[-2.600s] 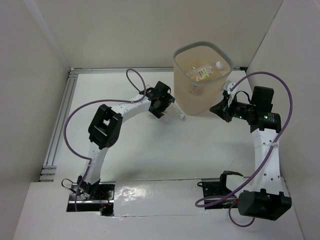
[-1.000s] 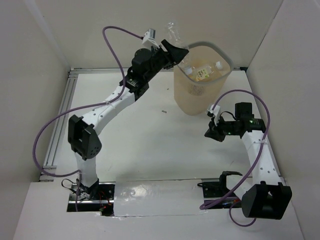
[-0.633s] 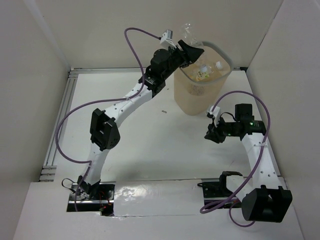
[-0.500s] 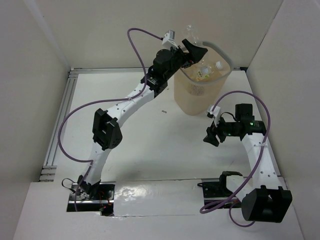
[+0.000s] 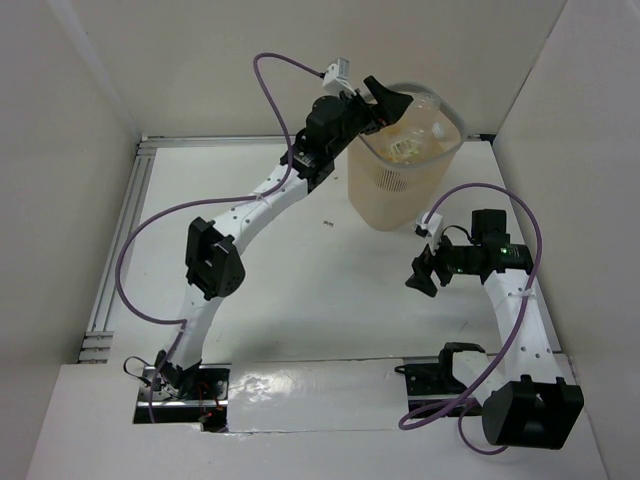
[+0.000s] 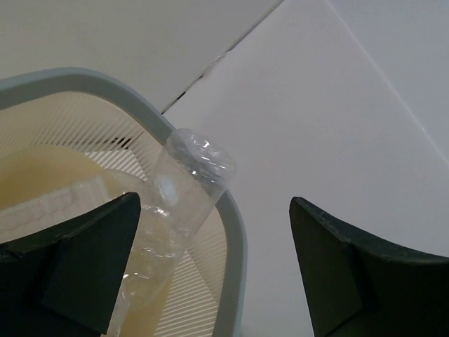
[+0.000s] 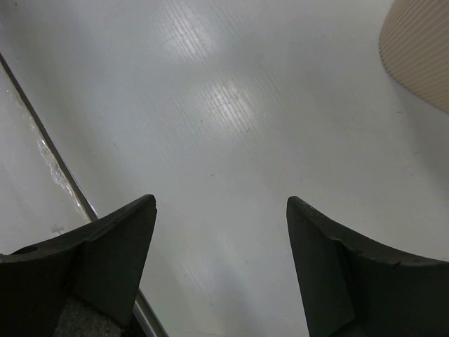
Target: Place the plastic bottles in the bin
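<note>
The beige bin [image 5: 400,190] stands at the back of the table, with a grey rim [image 6: 235,232]. My left gripper [image 5: 392,100] hangs over its left rim, jaws wide open [image 6: 214,203]. A clear crinkly plastic bottle [image 6: 179,196] lies loose beyond the fingertips, base up, slanting down into the bin beside the left finger [image 6: 84,239]. Other plastic bottles lie inside, one with a yellow-green label [image 5: 405,148] and one with a white cap [image 5: 437,130]. My right gripper [image 5: 418,275] hovers open and empty over bare table [image 7: 221,200], in front of the bin.
A corner of the bin's ribbed wall [image 7: 421,49] shows at the upper right of the right wrist view. An aluminium rail [image 5: 115,250] runs along the table's left edge. White walls enclose the table on three sides.
My left gripper swung right over the bin's rim, opened and let go of the clear bottle. My right gripper opened and drifted slightly toward the near left.
</note>
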Robot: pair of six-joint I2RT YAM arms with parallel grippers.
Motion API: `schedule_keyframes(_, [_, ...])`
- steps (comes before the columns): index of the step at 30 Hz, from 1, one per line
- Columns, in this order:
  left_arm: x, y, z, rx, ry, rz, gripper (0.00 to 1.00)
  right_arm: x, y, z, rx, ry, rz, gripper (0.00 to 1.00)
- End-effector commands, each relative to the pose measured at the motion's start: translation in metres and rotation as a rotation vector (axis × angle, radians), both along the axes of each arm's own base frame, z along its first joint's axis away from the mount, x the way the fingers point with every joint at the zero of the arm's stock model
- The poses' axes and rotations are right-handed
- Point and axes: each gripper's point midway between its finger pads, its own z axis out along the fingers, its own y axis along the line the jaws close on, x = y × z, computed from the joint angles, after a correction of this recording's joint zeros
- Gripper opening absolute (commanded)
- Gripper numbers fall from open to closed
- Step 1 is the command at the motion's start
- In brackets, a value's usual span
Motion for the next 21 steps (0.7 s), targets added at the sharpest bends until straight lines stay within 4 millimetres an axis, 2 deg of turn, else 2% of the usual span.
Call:
schedule_keyframes(1, [-0.028, 0.032, 0.086, -0.05, -0.172, 0.036, 1.0, 0.008, -0.002, 0.007, 0.0, -0.045, -0.02, 0.82])
schedule_keyframes(3, [-0.036, 0.04, 0.094, -0.03, -0.194, 0.044, 1.0, 0.012, -0.003, 0.008, 0.003, -0.047, -0.045, 0.82])
schedule_keyframes(4, [-0.044, 0.042, 0.097, 0.007, -0.215, 0.032, 1.0, 0.014, -0.002, 0.009, 0.025, -0.028, -0.076, 0.9])
schedule_keyframes(5, [-0.062, 0.054, 0.121, 0.011, -0.255, 0.023, 1.0, 0.018, -0.006, 0.01, 0.027, -0.025, -0.113, 1.0])
schedule_keyframes(8, [-0.093, 0.061, 0.103, 0.174, -0.298, -0.055, 1.0, 0.031, -0.011, 0.018, 0.054, -0.026, -0.221, 1.0])
schedule_keyframes(9, [-0.12, 0.08, 0.124, 0.18, -0.337, -0.061, 1.0, 0.039, -0.016, 0.021, 0.043, -0.047, -0.261, 1.0])
schedule_keyframes(10, [-0.127, 0.079, 0.085, 0.278, -0.304, -0.107, 1.0, 0.041, -0.018, 0.021, 0.061, -0.024, -0.315, 1.0])
schedule_keyframes(11, [-0.137, 0.087, 0.067, 0.332, -0.272, -0.125, 1.0, 0.045, -0.021, 0.022, 0.063, -0.022, -0.352, 1.0])
schedule_keyframes(12, [-0.164, 0.109, 0.081, 0.333, -0.296, -0.118, 1.0, 0.052, -0.029, 0.023, 0.045, -0.036, -0.407, 1.0])
schedule_keyframes(13, [-0.169, 0.114, 0.033, 0.408, -0.221, -0.14, 1.0, 0.052, -0.031, 0.022, 0.053, -0.015, -0.445, 1.0])
schedule_keyframes(15, [-0.189, 0.135, 0.002, 0.47, -0.174, -0.138, 1.0, 0.054, -0.038, 0.024, 0.034, -0.034, -0.482, 1.0])
schedule_keyframes(16, [-0.209, 0.155, -0.019, 0.496, -0.151, -0.129, 1.0, 0.058, -0.041, 0.027, 0.036, -0.051, -0.493, 1.0])
schedule_keyframes(18, [-0.224, 0.177, -0.043, 0.53, -0.103, -0.094, 1.0, 0.055, -0.043, 0.028, 0.031, -0.077, -0.501, 1.0])
schedule_keyframes(19, [-0.239, 0.193, -0.055, 0.537, -0.093, -0.084, 1.0, 0.057, -0.043, 0.033, 0.041, -0.1, -0.507, 1.0])
schedule_keyframes(21, [-0.25, 0.208, -0.063, 0.532, -0.082, -0.057, 1.0, 0.058, -0.045, 0.029, 0.036, -0.107, -0.528, 1.0])
